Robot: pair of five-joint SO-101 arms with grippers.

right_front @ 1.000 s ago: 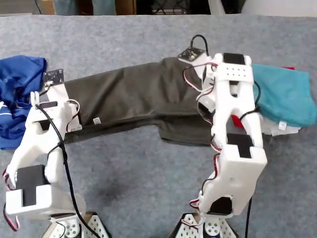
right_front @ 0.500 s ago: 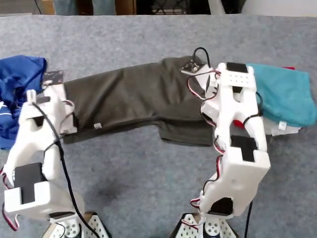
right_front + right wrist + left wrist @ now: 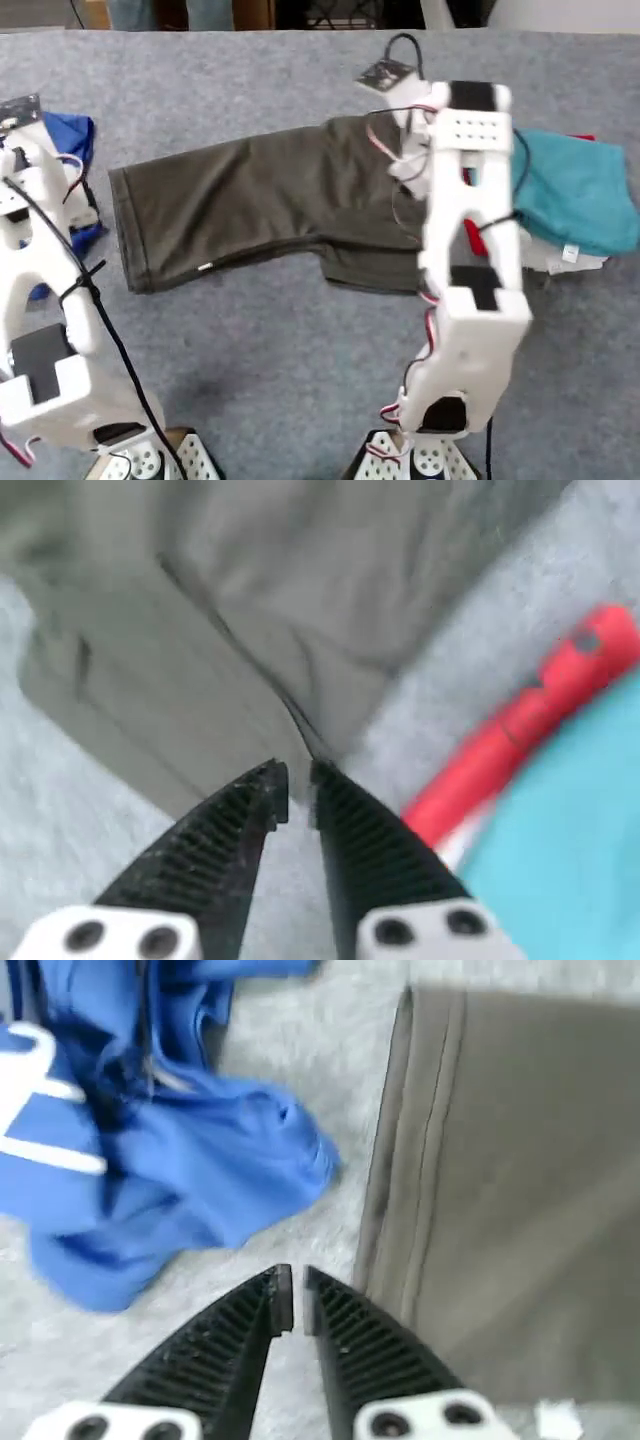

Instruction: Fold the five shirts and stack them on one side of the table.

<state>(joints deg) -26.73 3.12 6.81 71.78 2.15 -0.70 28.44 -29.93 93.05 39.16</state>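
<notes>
An olive shirt [image 3: 260,200] lies spread across the middle of the grey table, its hem end toward the left. My left gripper [image 3: 295,1300] hovers shut and empty over bare table between that hem [image 3: 400,1190] and a crumpled blue shirt [image 3: 150,1160]. The left arm [image 3: 40,250] stands over the blue shirt [image 3: 70,135]. My right gripper [image 3: 298,790] hangs shut and empty above the olive shirt's [image 3: 250,610] right edge. The right arm [image 3: 465,200] covers that part in the high view.
At the right edge a teal shirt [image 3: 570,190] lies folded on top of a red one [image 3: 585,137] and a white one [image 3: 560,262]; red [image 3: 530,720] and teal [image 3: 570,830] also show beside my right gripper. Bare grey table [image 3: 260,350] stretches in front.
The left gripper has let go of the olive shirt's hem and drawn back to the left and upward. The right arm has lifted off the shirt's right side. The shirt now lies flat.
</notes>
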